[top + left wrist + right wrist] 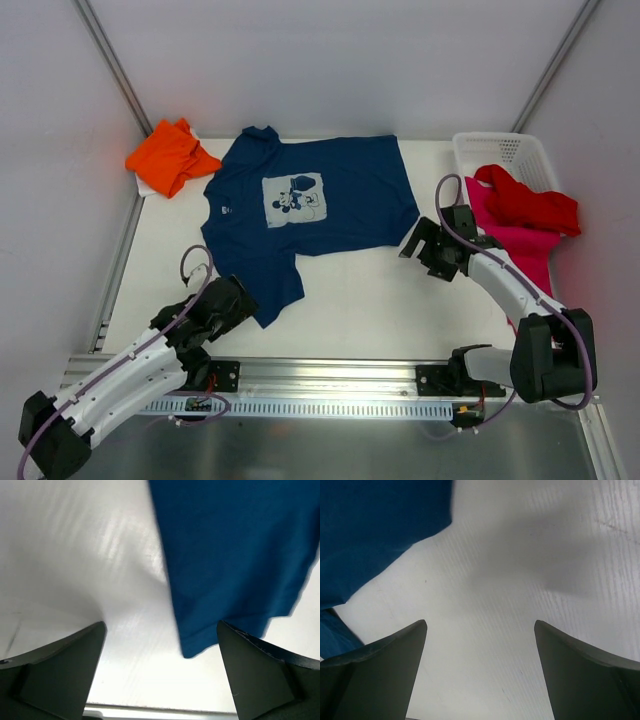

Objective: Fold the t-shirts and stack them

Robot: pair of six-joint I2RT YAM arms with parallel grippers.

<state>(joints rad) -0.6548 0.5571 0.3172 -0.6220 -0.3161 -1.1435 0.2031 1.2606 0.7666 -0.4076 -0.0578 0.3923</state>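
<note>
The navy t-shirt (320,215) lies spread flat with its print up on the table (380,300), collar to the left and hem to the right. It is probably laid out this way so it can be folded first. Just beside its near sleeve hovers the left gripper (225,300), jaws wide apart and holding nothing. Its wrist view shows the sleeve's end lying ahead of the fingers, not pinched. Just off the near corner of the hem is the right gripper (425,245), also spread wide and empty, with bare table under it. The pair look placed to take opposite ends of the shirt.

Left of the navy shirt, beyond the collar, sits the orange t-shirt (168,155), bunched up. To the navy shirt's right, the red t-shirt (530,205) lies crumpled on the magenta-pink t-shirt (525,255), both spilling over the white basket (500,148), seemingly waiting their turn.

Count: four t-shirts, none folded yet; one basket; two grippers.
</note>
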